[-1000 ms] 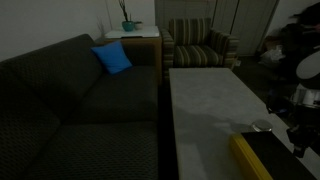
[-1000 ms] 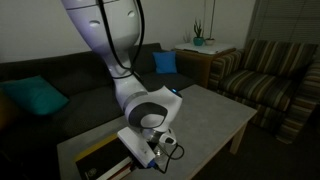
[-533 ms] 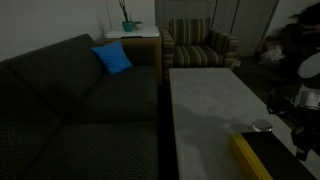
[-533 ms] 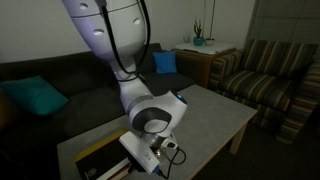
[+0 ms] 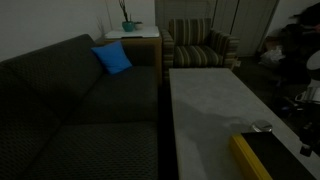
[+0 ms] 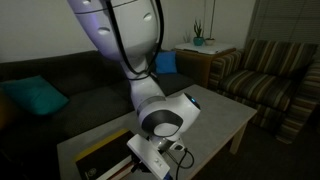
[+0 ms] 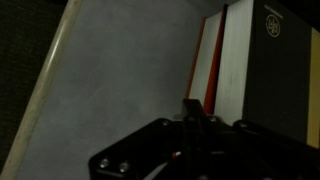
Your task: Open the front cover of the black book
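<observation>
The black book (image 7: 285,70) lies closed on the grey table (image 7: 120,80), with white page edges and a red-orange strip along its near side. It shows in both exterior views (image 5: 262,158) (image 6: 100,158), with a yellow edge. My gripper (image 7: 193,108) hangs just beside the book's page edge, and its fingers are pressed together with nothing between them. In an exterior view the gripper (image 6: 160,163) sits low over the table next to the book. In the view from the table's end only a dark part of the arm (image 5: 306,100) shows at the right border.
A dark sofa (image 5: 80,100) runs along the table (image 5: 210,100), with a blue pillow (image 5: 112,58) and a teal pillow (image 6: 35,97) on it. A striped armchair (image 5: 200,45) and a side table with a plant (image 5: 130,28) stand beyond. A small round object (image 5: 262,127) lies near the book.
The arm has shifted sideways along the table and the gripper has risen a little beside the book. The book has not moved and stays closed.
</observation>
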Controlling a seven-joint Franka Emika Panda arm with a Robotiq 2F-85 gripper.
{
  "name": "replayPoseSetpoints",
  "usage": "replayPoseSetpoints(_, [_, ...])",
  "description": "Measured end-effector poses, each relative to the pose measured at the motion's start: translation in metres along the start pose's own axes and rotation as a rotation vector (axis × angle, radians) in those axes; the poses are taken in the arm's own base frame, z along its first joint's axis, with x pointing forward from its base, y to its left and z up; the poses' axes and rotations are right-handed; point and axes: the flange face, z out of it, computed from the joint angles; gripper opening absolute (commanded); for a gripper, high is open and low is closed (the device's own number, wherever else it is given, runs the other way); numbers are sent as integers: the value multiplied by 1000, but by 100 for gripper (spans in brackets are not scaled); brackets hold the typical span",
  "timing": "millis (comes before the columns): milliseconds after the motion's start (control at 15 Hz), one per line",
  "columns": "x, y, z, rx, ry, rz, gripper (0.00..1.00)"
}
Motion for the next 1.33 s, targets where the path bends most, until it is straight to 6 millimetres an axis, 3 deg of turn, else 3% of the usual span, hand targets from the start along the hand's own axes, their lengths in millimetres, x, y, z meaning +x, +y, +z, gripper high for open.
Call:
replayPoseSetpoints(667, [13, -15, 5, 82, 55, -18, 0])
replayPoseSetpoints(1333, [13, -12, 9, 126, 85, -50, 0])
